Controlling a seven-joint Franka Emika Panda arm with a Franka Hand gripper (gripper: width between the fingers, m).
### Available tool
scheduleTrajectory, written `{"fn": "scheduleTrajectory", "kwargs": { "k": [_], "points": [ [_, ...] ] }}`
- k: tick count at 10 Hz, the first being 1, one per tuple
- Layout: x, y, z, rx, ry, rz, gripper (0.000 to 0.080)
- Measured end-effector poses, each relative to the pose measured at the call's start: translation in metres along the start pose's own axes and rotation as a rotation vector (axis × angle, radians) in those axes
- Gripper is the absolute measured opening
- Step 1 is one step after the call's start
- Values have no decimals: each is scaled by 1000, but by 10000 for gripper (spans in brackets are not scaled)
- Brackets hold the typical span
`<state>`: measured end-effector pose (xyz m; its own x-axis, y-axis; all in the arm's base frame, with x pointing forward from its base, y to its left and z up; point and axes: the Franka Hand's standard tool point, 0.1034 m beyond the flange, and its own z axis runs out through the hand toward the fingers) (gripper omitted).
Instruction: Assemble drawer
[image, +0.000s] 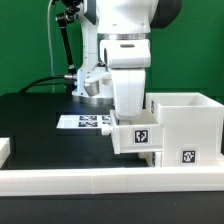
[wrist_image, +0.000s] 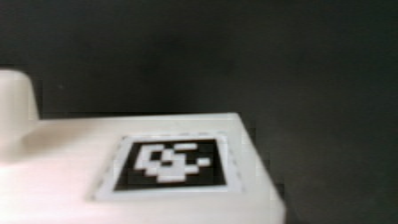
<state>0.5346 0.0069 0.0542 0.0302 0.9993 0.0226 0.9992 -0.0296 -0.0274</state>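
The large white casing (image: 188, 125) stands at the exterior view's right, open at the top, with a square tag low on its front. A smaller white tray (image: 136, 135) with a tag on its face hangs directly under my gripper (image: 131, 112), against the casing's left side and a little above the table. The tray covers my fingertips, and the gripper is shut on it. In the wrist view the tray (wrist_image: 71, 170) fills the lower part very close up, with its tag (wrist_image: 175, 160). The second tray is partly in view, below the first.
A long low white rail (image: 100, 182) runs along the front. The marker board (image: 84, 122) lies behind the tray, on the black table (image: 40, 125). A white piece (image: 4, 150) shows at the left edge. A black stand (image: 66, 50) rises at the back.
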Motion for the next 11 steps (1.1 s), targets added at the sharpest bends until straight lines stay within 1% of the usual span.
{"fn": "scheduleTrajectory", "kwargs": {
  "k": [1,2,3,4,5,6,7,8,9,11],
  "points": [
    [0,0,0,0,0,0,44],
    [0,0,0,0,0,1,255],
    [2,2,-3,-3,0,3,438],
    [5,3,-7,-7,0,0,438],
    [5,3,-14,-4,-4,-1,567],
    [4,3,-22,-2,-10,0,632],
    [-2,3,-31,7,-19,-10,644],
    [-13,3,-42,11,-27,-11,644],
    [-25,5,-50,26,-35,-12,644],
    [-45,15,-61,35,-42,-25,649]
  ]
}}
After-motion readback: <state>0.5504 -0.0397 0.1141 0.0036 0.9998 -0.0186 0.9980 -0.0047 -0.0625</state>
